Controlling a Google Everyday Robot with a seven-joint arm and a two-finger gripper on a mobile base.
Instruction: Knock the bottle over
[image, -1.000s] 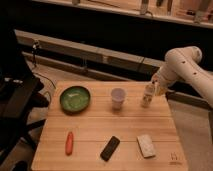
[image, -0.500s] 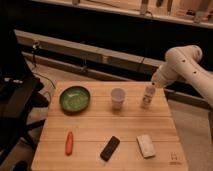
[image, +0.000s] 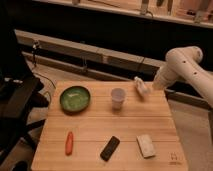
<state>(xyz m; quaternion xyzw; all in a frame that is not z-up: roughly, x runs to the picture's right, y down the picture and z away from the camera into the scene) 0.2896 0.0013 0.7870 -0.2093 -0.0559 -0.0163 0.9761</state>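
One wooden table (image: 100, 132) carries six things, all placed here by the white cup (image: 118, 97) near its back middle. There is one bottle (image: 141, 87), just right of the cup at the table's back edge, tipped well off upright with its top leaning left and back. One green bowl (image: 75, 98) sits left of the cup. In front of the cup and to the left lies one orange carrot (image: 69, 142); almost straight in front lies one dark flat block (image: 110, 148); in front and to the right lies one pale flat block (image: 146, 145).

One white arm (image: 182, 67) reaches in from the right. Its gripper (image: 152, 86) is right of the cup, close against the bottle, and closed; whether it touches the bottle, I cannot tell. The arm's far end runs out of view.
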